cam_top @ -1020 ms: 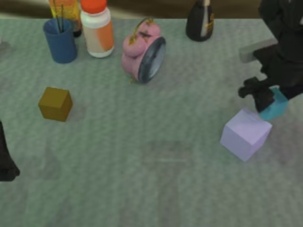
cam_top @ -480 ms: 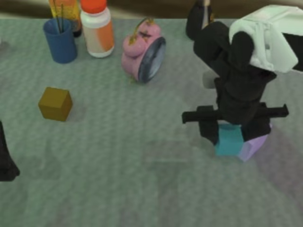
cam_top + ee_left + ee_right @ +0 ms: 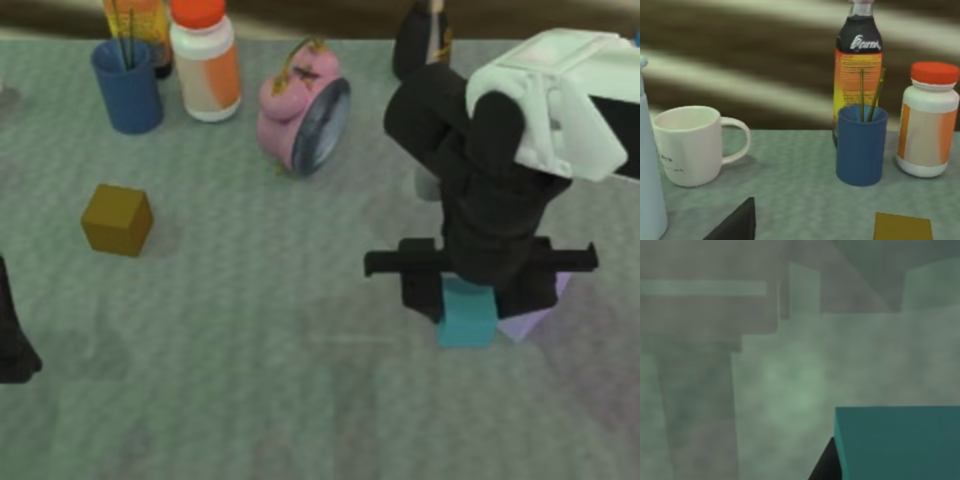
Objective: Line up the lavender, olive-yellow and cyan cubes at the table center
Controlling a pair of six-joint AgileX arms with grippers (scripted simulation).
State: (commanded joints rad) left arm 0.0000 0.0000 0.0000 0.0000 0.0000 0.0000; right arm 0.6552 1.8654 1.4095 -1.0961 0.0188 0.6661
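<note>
The right gripper (image 3: 468, 300) hung over the table a little right of center, its fingers clamped on the cyan cube (image 3: 467, 313), which showed just below the dark wrist in the top view and filled a corner of the right wrist view (image 3: 897, 442) above the green tablecloth (image 3: 790, 390). The lavender cube (image 3: 535, 318) sat just beside the cyan one on its right, mostly hidden under the arm, and I could not tell whether the two touched. The olive-yellow cube (image 3: 117, 219) rested well apart on the left side of the table (image 3: 250, 400), in front of a blue cup (image 3: 127, 86) holding thin sticks and a white bottle with an orange cap (image 3: 204, 62). A pink alarm clock (image 3: 303, 108) lay tilted near the back, left of the working arm. The left gripper (image 3: 15, 345) stayed parked at the left edge; whether its fingers stood apart or together I could not tell. Its wrist view took in a white mug (image 3: 687, 144), the blue cup, a dark soda bottle (image 3: 858, 65) and the top of the olive-yellow cube.
</note>
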